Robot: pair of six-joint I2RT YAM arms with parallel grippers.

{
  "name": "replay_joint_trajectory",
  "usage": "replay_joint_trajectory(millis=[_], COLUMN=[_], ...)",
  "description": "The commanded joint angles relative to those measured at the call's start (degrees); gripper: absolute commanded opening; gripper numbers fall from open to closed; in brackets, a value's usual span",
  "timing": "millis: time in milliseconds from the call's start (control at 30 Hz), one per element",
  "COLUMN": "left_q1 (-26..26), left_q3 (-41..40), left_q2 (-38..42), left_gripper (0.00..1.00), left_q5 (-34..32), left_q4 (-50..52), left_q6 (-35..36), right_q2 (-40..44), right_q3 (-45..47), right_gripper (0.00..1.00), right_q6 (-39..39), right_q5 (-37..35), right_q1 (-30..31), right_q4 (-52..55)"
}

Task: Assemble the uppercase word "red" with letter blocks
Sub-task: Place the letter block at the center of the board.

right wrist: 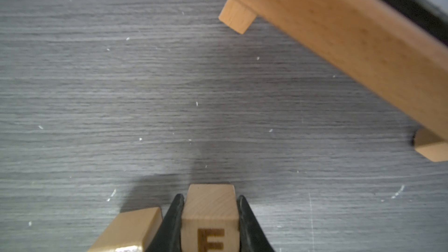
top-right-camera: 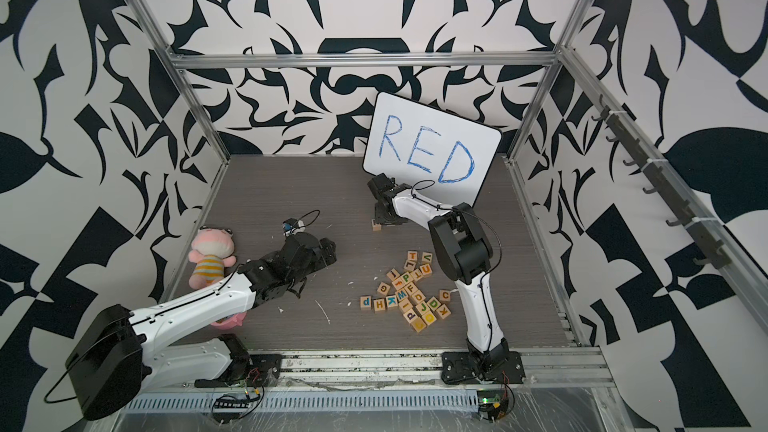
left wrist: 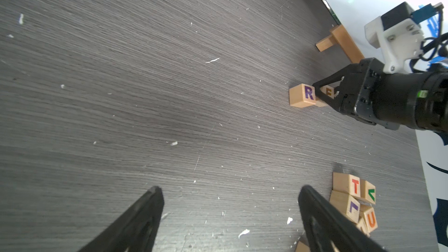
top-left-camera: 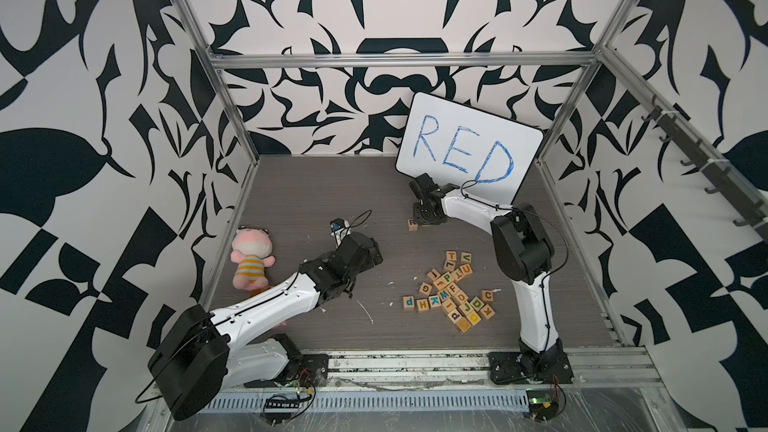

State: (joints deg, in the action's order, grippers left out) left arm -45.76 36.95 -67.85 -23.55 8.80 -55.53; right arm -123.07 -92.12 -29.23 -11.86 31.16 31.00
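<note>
**Item 1 – E block** [right wrist: 209,216]: pale wooden cube with a brown E on the face turned to the right wrist camera. It sits between the two black fingers [right wrist: 172,221] of the right gripper [right wrist: 210,200], which are pinched onto its opposite sides. It is low over the table [top-left-camera: 311,193]; whether its underside touches the surface cannot be told.

**Item 2 – R block** [left wrist: 304,95]: matching cube with a purple R. It stands on the table just outside one right finger, with that finger between it and the E block. The two letters read R, E in the left wrist view.

**Item 3 – loose letter blocks** [top-left-camera: 451,288]: a scattered heap in mixed print colours, well apart from the right fingers. Its near edge (T, V, L, U) lies just beside the outer side of one left finger.

**Item 4 – left gripper** [left wrist: 230,189]: fingers spread wide with only bare table between them, holding nothing.

**Item 5 – wooden stand** [right wrist: 327,27]: a pale rail with short feet, ahead of the right fingertips and clear of them. It carries the whiteboard [top-left-camera: 469,147], which has "RED" handwritten in blue.

**Item 6 – plush toy** [top-left-camera: 249,259]: pink with a striped body, lying beside the left arm and far from both pairs of fingers.
</note>
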Motion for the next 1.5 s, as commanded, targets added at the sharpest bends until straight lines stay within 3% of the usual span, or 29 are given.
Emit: replay_joint_trajectory(millis=[0, 333, 800, 1000, 1233, 1467], left_q1=[-0.03, -0.01, -0.03, -0.03, 0.01, -0.28], left_q3=[-0.59, -0.92, -1.19, -1.33, -1.06, 0.07], left_q2=[1.01, 1.55, 2.44, 2.89, 2.95, 2.26], left_gripper=[0.92, 0.92, 0.93, 0.93, 0.93, 0.91], left_q5=[0.35, 0.26, -0.29, 0.64, 3.50, 10.79], left_q4=[-0.14, -0.18, -0.24, -0.62, -1.86, -5.73], left_q6=[0.60, 0.71, 0.42, 0.39, 0.79, 2.52], right_q2=[1.14, 1.79, 3.43, 5.54, 14.93, 32.43], right_q3=[-1.33, -0.87, -1.05, -1.33, 2.75, 15.00], right_gripper=[0.29, 0.30, 0.44, 0.45, 0.41, 0.41], right_q6=[-0.81, -1.70, -1.79, -1.62, -0.85, -2.39], right_q5=[2.36, 3.41, 3.15, 2.44, 0.33, -2.78], right_q1=[0.04, 0.08, 0.07, 0.13, 0.81, 2.68], right_q4=[0.30, 0.58, 1.69, 3.69, 5.07, 5.12])
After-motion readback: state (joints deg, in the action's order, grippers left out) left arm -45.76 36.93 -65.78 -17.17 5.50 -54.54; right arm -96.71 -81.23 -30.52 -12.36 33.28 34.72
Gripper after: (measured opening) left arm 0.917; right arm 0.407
